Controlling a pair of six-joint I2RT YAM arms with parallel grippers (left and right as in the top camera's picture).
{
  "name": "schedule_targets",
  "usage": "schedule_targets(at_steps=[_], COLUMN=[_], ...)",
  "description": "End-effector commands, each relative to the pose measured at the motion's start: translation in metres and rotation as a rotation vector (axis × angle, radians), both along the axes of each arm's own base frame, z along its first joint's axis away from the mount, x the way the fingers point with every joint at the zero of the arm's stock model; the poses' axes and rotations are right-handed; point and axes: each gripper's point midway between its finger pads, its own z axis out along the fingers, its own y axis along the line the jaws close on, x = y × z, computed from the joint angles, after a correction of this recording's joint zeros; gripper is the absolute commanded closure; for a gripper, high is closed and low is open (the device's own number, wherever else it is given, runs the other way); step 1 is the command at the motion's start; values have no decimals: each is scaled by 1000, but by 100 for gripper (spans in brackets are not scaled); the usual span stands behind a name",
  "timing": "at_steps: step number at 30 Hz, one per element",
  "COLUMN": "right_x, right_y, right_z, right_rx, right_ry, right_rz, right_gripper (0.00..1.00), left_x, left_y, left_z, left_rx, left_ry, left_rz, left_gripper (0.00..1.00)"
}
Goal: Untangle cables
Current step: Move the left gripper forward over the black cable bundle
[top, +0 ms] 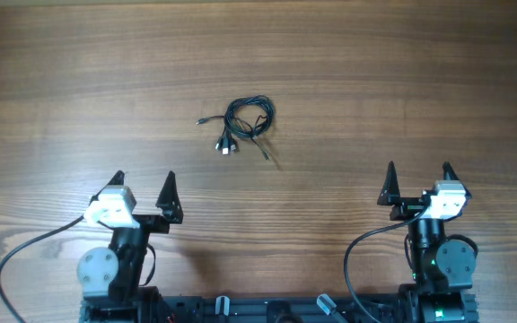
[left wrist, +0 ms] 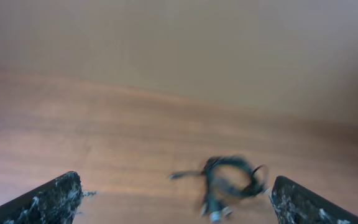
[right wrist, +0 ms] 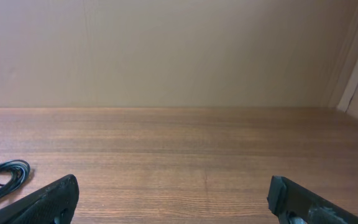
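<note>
Wooden table (top: 420,72), brown with a lengthwise grain, carries the whole setup. Left arm (top: 115,256) and right arm (top: 438,256) both stand at the near edge, well apart from each other. A thick black wire (top: 16,256) loops out from the left base, and a second one (top: 357,247) curves from the right base. Left gripper (top: 144,179) is released, its two dark fingers spread wide with nothing between them. Right gripper (top: 418,170) is likewise released and grasps nothing, its fingers standing wide over bare wood. The cables (top: 248,118) lie on the table farther out than both grippers, slightly left of centre and touching neither. They form one small, loosely coiled black bundle with several ends trailing toward the left and the near side. Whitish tips show at the near-left end of the bundle. The left wrist view shows the bundle blurred between its fingers; the right wrist view catches only a loop at its left edge.
</note>
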Motion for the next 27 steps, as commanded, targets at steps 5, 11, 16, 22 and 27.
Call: schedule_targets(at_steps=[5, 11, 16, 22, 27], right_x=[-1, -1, -1, -1, -1], right_y=[-4, -4, -4, -4, -4], right_z=[4, 4, 4, 4, 4], right_rx=[14, 14, 15, 15, 15], right_ry=[-17, -17, -17, -18, -17], right_rz=[-21, -21, -21, -21, -21], right_gripper=[0, 0, 0, 0, 0], left_x=[-17, 12, 43, 65, 75], left_y=[-14, -29, -44, -57, -56], left_z=[94, 116, 81, 30, 0], left_rx=[-83, -123, -198, -278, -299], left_ry=[10, 350, 658, 869, 974], left_rz=[-69, -153, -229, -288, -277], left_gripper=[0, 0, 0, 0, 0])
